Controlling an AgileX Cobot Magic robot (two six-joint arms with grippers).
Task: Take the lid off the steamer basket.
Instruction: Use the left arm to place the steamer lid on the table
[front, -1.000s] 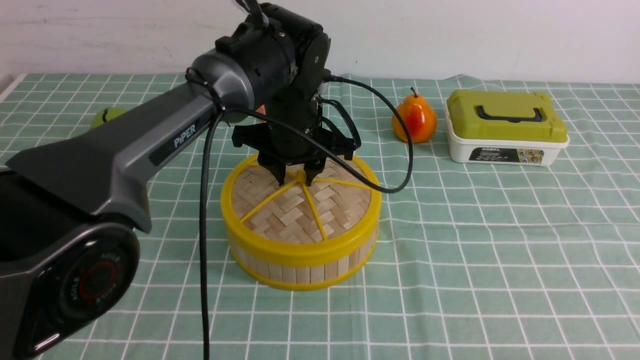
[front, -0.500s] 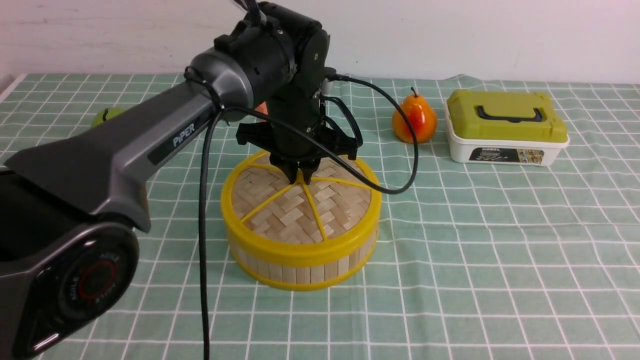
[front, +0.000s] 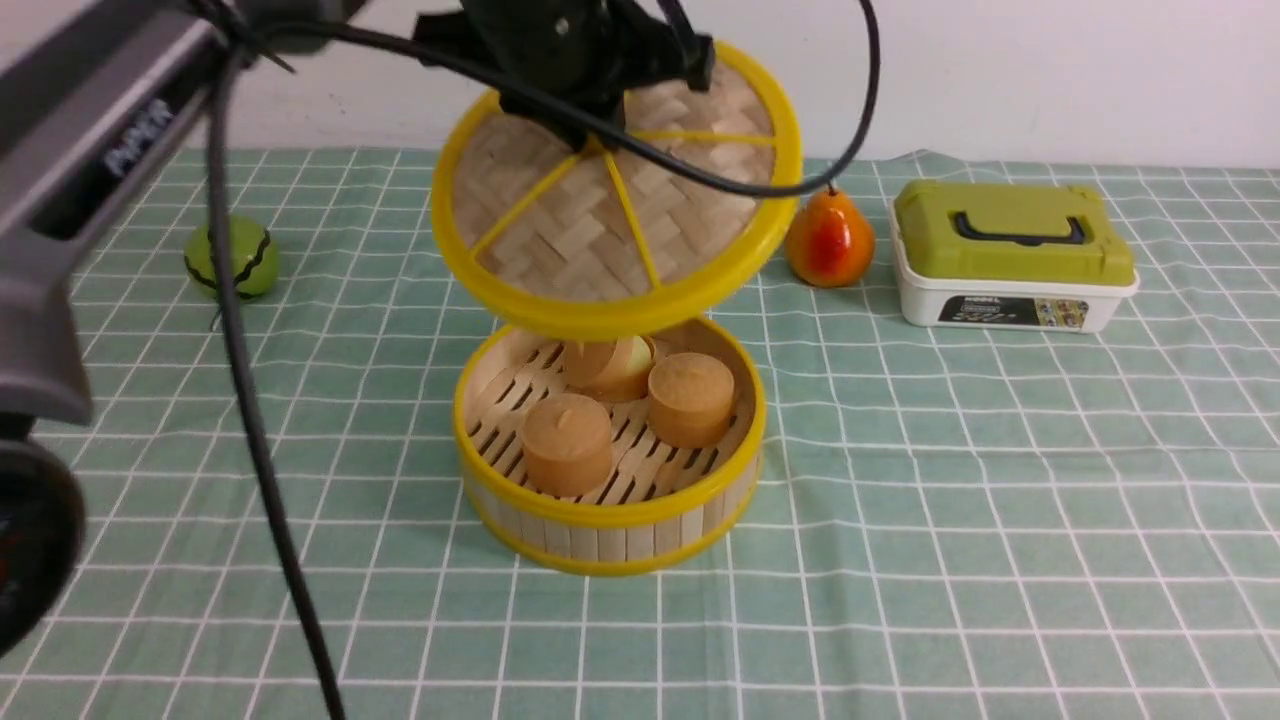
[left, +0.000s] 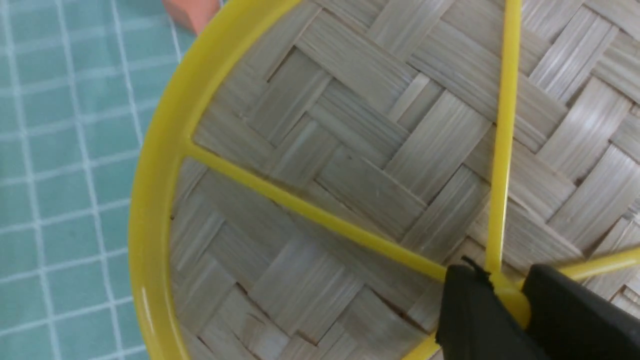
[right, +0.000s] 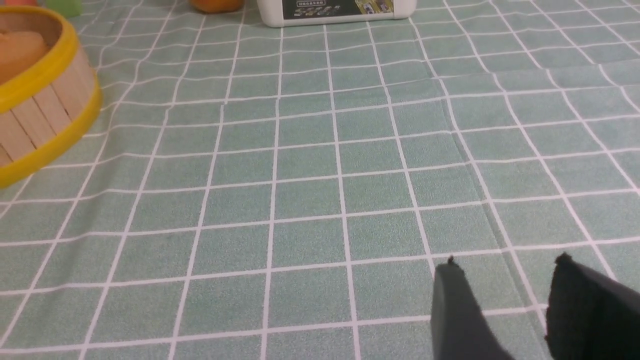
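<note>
The left claw (left: 504, 294) pinches the lid (front: 580, 235) at its middle, holding it tilted above the open basket (front: 610, 525); the right claw (right: 506, 264) is spread.

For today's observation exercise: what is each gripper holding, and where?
Left gripper pinches the round woven-bamboo, yellow-rimmed lid by its centre knob; right gripper holds nothing.

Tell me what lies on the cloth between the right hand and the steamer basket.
Nothing: in the right wrist view, only bare checked cloth stretches from the right hand to the steamer basket.
</note>
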